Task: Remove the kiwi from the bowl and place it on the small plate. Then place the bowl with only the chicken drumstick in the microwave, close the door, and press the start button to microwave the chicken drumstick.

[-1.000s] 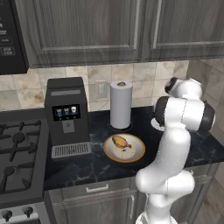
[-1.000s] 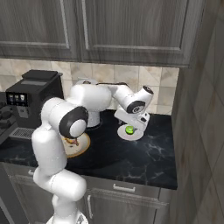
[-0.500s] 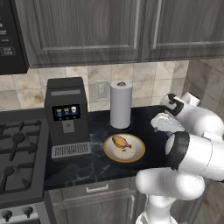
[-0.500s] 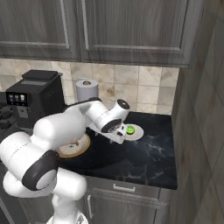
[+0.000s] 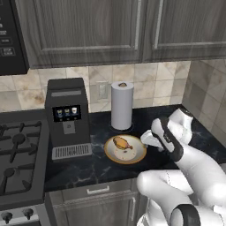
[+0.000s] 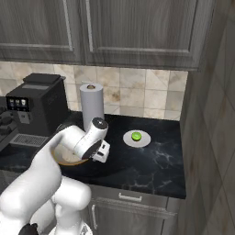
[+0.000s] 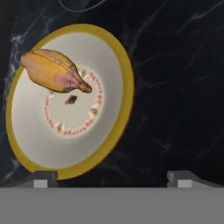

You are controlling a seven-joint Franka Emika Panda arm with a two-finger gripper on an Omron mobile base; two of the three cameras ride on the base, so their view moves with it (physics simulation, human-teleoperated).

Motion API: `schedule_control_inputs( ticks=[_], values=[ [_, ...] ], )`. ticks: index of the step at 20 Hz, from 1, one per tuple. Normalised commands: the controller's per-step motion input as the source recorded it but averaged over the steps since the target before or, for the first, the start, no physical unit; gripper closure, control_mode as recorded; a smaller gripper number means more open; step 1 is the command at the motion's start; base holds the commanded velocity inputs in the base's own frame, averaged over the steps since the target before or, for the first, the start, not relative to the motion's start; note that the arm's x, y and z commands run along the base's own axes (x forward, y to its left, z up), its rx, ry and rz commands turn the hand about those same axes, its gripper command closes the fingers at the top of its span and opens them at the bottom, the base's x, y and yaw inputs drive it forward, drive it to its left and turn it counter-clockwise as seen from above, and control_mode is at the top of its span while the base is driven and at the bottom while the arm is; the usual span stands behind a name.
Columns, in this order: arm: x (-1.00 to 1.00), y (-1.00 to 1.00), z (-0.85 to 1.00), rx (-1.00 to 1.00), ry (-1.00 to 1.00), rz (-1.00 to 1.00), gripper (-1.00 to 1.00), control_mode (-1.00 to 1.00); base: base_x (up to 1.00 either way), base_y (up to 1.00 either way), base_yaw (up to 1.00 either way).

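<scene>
The bowl (image 7: 124, 74) sits on the dark counter with only the chicken drumstick (image 7: 52, 71) in it, lying toward one side. In the left base view the bowl (image 5: 126, 161) and drumstick (image 5: 122, 143) are in front of the paper towel roll. My gripper (image 7: 111, 179) is open and empty, hovering just beside the bowl's rim, with one fingertip (image 7: 43, 177) over the rim edge. From the left base view the gripper (image 5: 146, 141) is at the bowl's right side. The kiwi (image 6: 136, 136) rests on the small plate (image 6: 128, 140) farther right. The microwave (image 5: 9, 39) shows its control-panel side at upper left; its door is out of view.
A paper towel roll (image 5: 122, 106) stands right behind the bowl. A black coffee machine (image 5: 68, 117) is to the left, with the stove (image 5: 17, 154) beyond it. Grey cabinets hang overhead, and a tiled side wall (image 6: 206, 137) closes the counter on the right.
My arm has swung left from over the small plate to the bowl's right rim, staying open. The kiwi stays on the plate.
</scene>
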Motion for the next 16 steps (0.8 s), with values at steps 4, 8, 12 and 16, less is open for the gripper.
schedule_control_inputs(
  ticks=[4, 8, 12, 16],
  values=[
    [-0.19, 0.19, 0.0, 0.0, 0.0, 0.02, -1.0, -1.0, 0.0, 0.0, 0.0],
    [-0.02, 0.01, 0.0, 0.0, 0.0, 0.02, -1.0, -1.0, 0.0, 0.0, 0.0],
    [0.01, 0.03, -0.04, 0.0, 0.0, 0.0, -1.0, -1.0, 0.0, 0.0, 0.0],
    [0.0, 0.0, -0.27, 0.0, 0.0, 0.0, -1.0, -1.0, 0.0, 0.0, 0.0]
  ],
)
